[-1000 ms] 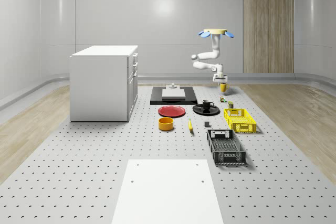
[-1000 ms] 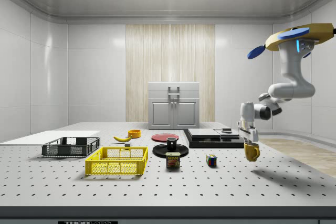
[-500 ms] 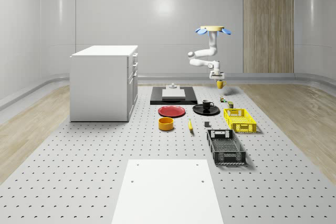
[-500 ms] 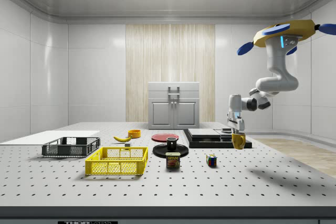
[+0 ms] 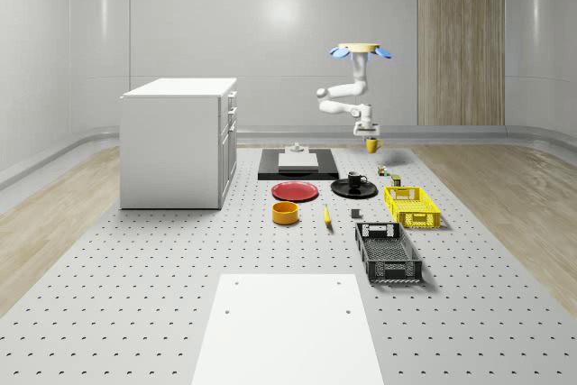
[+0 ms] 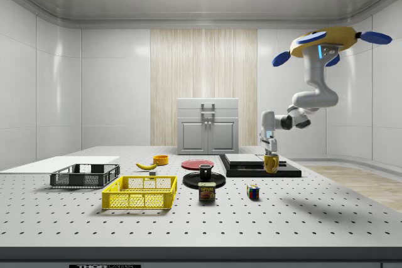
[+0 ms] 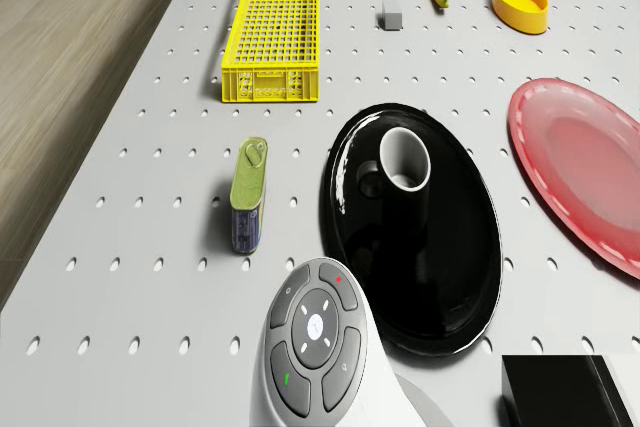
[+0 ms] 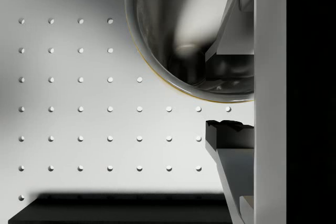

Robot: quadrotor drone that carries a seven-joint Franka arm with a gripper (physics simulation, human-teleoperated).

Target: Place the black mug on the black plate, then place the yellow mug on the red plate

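Observation:
My gripper (image 5: 370, 136) (image 6: 270, 153) is shut on the yellow mug (image 5: 371, 144) (image 6: 271, 164), which hangs upright above the table beside the black slab. In the wrist view one finger (image 8: 231, 135) sits outside the mug's rim and the other inside the mug (image 8: 184, 35). The drone (image 5: 360, 50) (image 6: 326, 38) hovers high over the table's far part, behind the black plate. The black mug (image 5: 357, 179) (image 6: 205, 170) (image 7: 403, 161) stands on the black plate (image 5: 341, 190) (image 6: 217, 181) (image 7: 450, 267). The red plate (image 5: 296, 191) (image 6: 197, 164) (image 7: 580, 172) lies bare beside it.
A white cabinet (image 5: 180, 142) stands at the whole-scene view's left. A black slab (image 5: 270, 169) lies behind the plates. A yellow crate (image 5: 412, 206), black crate (image 5: 388, 252), yellow bowl (image 5: 286, 213), banana (image 5: 326, 215), can (image 7: 248, 197) and cube (image 6: 252, 192) lie on the table.
The drone, arm and yellow mug have moved toward the whole-scene view's left and the side view's left, and the mug hangs a little higher. The grip has not changed.

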